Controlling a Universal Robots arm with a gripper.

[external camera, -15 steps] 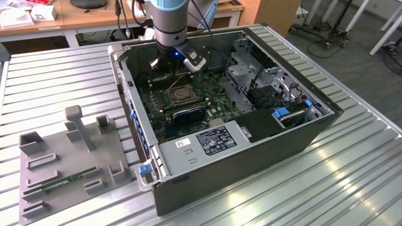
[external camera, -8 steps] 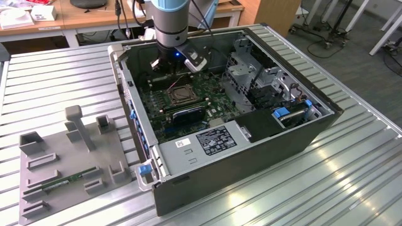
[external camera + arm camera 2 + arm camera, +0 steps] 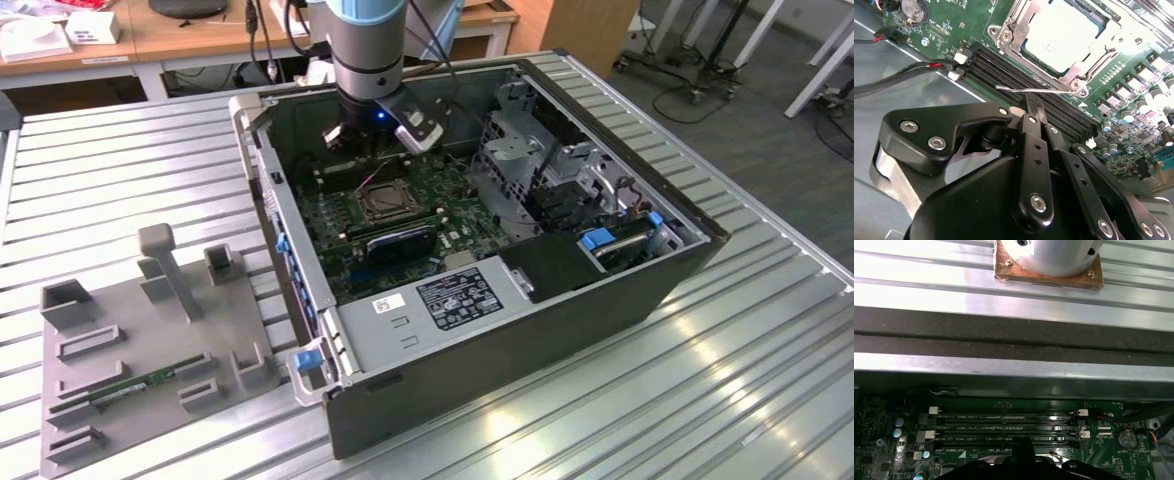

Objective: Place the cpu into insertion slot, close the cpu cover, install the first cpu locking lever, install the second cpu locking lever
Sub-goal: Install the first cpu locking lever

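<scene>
In the second wrist view the cpu (image 3: 1061, 30) lies flat in the insertion slot (image 3: 1106, 19). The silvery cpu cover (image 3: 1013, 22) is down around it. A thin metal locking lever (image 3: 1046, 90) sticks out along the slot's edge, over the memory slots. My gripper (image 3: 1030, 104) is shut, its tips right against this lever; it does not pinch the wire. In the exterior view the gripper (image 3: 370, 150) hangs inside the open computer case, just behind the insertion slot (image 3: 380, 203).
Black memory slots (image 3: 1004, 427) run beside the socket, and a red-and-black cable (image 3: 914, 70) crosses nearby. The case wall (image 3: 1014, 372) stands close behind. A drive cage (image 3: 534, 150) is on the exterior view's right. A grey fixture (image 3: 134, 360) holding a memory stick (image 3: 140, 385) lies on the left.
</scene>
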